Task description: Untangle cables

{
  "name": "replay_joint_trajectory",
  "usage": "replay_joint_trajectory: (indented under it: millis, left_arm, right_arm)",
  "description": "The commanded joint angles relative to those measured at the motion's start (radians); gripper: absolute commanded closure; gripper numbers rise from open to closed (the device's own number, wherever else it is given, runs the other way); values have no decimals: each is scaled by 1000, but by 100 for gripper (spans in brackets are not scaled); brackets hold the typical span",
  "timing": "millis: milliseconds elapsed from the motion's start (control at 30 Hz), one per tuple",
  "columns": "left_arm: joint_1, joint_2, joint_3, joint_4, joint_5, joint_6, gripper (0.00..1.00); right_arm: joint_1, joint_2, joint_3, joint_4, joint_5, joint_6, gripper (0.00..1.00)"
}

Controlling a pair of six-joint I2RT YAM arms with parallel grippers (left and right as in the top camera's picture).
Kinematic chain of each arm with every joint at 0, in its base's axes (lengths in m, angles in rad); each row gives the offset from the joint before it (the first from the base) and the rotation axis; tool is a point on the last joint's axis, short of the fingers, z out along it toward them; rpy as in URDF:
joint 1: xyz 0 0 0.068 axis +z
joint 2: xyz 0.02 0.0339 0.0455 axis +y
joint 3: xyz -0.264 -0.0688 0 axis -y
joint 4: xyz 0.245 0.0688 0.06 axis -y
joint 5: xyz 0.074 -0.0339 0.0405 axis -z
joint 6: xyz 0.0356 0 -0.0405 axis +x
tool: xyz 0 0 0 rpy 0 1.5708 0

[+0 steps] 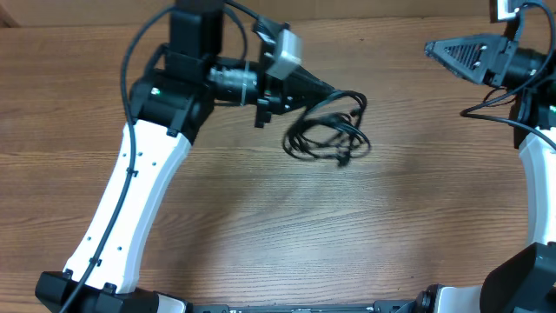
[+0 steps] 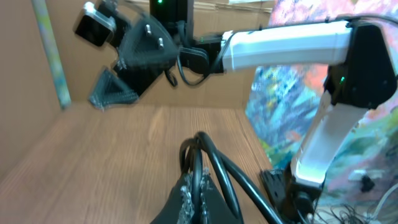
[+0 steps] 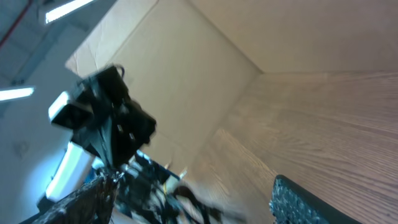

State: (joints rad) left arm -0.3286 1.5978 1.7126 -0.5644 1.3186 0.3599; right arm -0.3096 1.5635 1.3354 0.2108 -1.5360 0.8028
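The thin black cables (image 1: 328,132) hang in a loose, tangled bundle of loops high above the pale wood-grain table (image 1: 261,226), right of centre and toward the far edge. The black left gripper (image 1: 335,90) points toward the right side and meets the bundle's upper loop. In the left wrist view its fingers (image 2: 186,199) are pressed together on a glossy loop that rises between them, so it is clamped on the cables. The rest of the bundle hangs in the air just beside the fingertips. A small plug end (image 1: 342,160) sticks out at its near side.

A white boxy camera block (image 1: 280,50) sits on the left wrist. The long white left arm (image 1: 130,200) crosses the left part of the table, with a small green light (image 1: 157,90) on its black joint. The right gripper (image 1: 445,49) hangs at the far right, well apart from the cables, with only bare table between. Its textured black fingers (image 3: 311,202) sit at opposite bottom corners of the right wrist view, wide apart and holding nothing.

A brown cardboard wall (image 3: 186,74) stands behind the table. The right wrist view is tilted and blurred, and the cables there are only a dark smear near the bottom edge. In the left wrist view a colourful surface (image 2: 280,106) at the right is too blurred to identify, and the bottom edge cuts off the left fingers.
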Motion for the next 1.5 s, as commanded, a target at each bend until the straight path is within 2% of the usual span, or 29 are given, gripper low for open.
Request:
replay_joint_trajectory:
  millis: [0, 133, 300, 467, 633, 900, 1233, 1467]
  left_arm:
    - [10, -24, 5, 53, 98, -82, 96]
    - [10, -24, 5, 139, 92, -166, 96]
    - [23, -24, 5, 196, 92, -220, 96]
    - [28, -24, 5, 209, 67, -240, 96]
    - [33, -24, 5, 238, -38, -321, 96]
    - [59, -24, 5, 360, -36, -423, 96]
    - [61, -23, 5, 385, -37, -456, 96]
    - [38, -23, 5, 393, -17, -492, 96]
  right_arm:
    - [50, 4, 12, -75, -33, -266, 23]
    - [128, 4, 12, -181, -33, -427, 23]
    - [201, 4, 12, -199, -33, -489, 23]
    - [248, 4, 12, -198, -33, -499, 24]
    - [283, 4, 12, -206, -33, -499, 28]
    - [322, 4, 12, -213, -33, -521, 27]
    - [390, 4, 12, -213, -32, -521, 26]
    - [449, 4, 12, -213, 43, -520, 23]
